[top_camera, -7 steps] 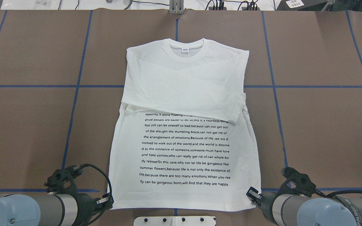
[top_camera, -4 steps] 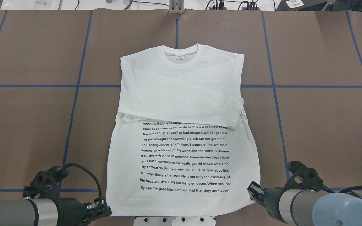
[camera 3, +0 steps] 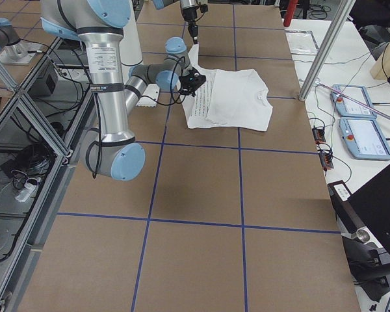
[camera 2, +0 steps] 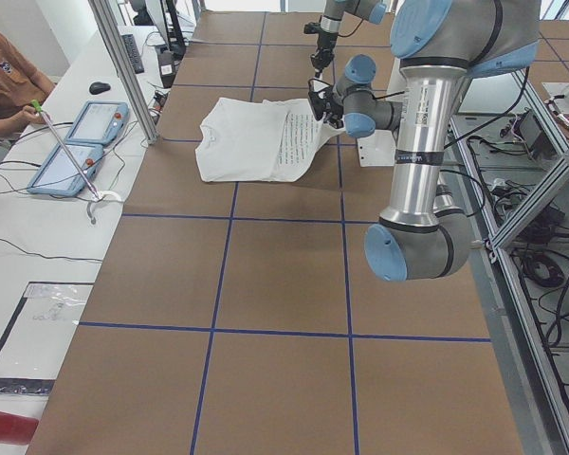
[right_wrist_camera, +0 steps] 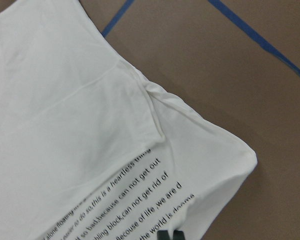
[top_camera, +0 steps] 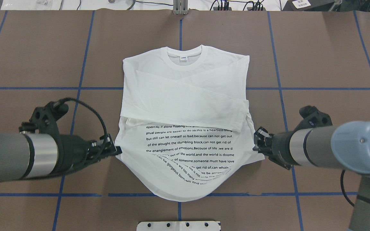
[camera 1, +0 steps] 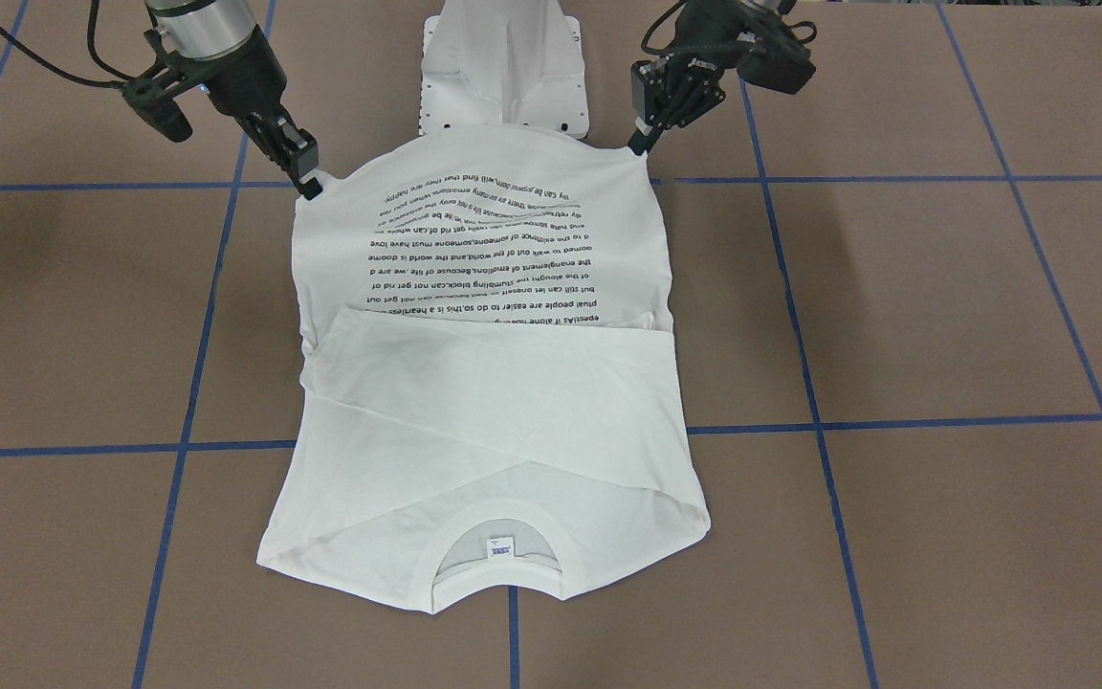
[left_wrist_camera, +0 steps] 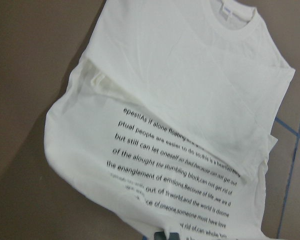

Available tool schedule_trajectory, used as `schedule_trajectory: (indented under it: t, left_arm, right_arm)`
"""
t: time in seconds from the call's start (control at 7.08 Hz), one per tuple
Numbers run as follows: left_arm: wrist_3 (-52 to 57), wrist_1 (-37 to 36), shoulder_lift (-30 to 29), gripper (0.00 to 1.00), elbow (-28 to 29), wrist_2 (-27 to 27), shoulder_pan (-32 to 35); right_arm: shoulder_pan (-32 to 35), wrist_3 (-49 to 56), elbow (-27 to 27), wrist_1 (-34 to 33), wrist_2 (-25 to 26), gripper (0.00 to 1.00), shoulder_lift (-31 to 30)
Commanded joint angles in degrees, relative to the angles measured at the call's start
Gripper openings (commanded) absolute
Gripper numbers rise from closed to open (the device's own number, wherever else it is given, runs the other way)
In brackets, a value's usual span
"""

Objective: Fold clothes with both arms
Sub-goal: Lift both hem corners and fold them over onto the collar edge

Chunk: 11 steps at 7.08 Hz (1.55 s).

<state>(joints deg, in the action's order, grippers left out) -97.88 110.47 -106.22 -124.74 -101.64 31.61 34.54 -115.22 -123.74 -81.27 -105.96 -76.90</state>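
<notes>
T-shirt (top_camera: 185, 96) hem, flat a second ago, now lifted toward collar (top_camera: 185, 67), corners clamped in left and right jaws; bottom fold apparently starting.

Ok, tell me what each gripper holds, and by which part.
Both hold the white long-sleeved cotton T-shirt: the left gripper pinches one bottom hem corner, the right gripper the other, hem raised.

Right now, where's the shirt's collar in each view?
Front-facing: collar at bottom centre.
Overhead: collar top centre.
Exterior left: collar at shirt's left end.
Exterior right: collar at shirt's right end.
Left wrist: collar top right.
Right wrist: not clearly shown.
Shared landmark: black printed text, at the shirt's other end.
</notes>
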Motion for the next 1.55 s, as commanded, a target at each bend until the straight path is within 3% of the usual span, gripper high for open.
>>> schedule_trajectory:
  t: [0.0, 0.14, 0.28, 0.42, 0.56, 0.71, 1.41]
  left_arm:
    - [7.49, 0.71, -7.56, 0.00, 13.07, -1.81, 10.54]
    - [8.13, 4.54, -10.03, 0.00, 19.91, -1.81, 12.75]
    - [8.05, 13.98, -12.23, 0.00, 29.72, -1.81, 13.65]
    - [8.05, 21.30, -16.17, 0.00, 40.52, -1.72, 14.18]
    - [8.05, 24.85, -18.12, 0.00, 46.81, -1.46, 14.27]
    - [8.05, 28.54, -19.88, 0.00, 52.09, -1.28, 14.18]
    - [8.14, 31.56, -21.91, 0.00, 58.11, 0.48, 14.27]
  right_arm:
    - [12.79, 9.88, 18.71, 0.40, -6.36, 0.00, 12.25]
    - [14.22, 11.93, 26.37, 0.67, -6.28, 0.00, 16.39]
    - [14.67, 12.90, 34.88, 0.93, -5.85, 0.00, 21.04]
    - [15.46, 13.44, 42.10, 6.24, -5.67, 0.00, 23.18]
    - [15.64, 13.44, 47.83, 12.82, -5.67, 0.00, 23.46]
    - [15.64, 13.35, 51.80, 14.63, -5.67, 0.00, 25.72]
    - [15.73, 13.09, 55.62, 17.10, -5.75, 0.00, 26.71]
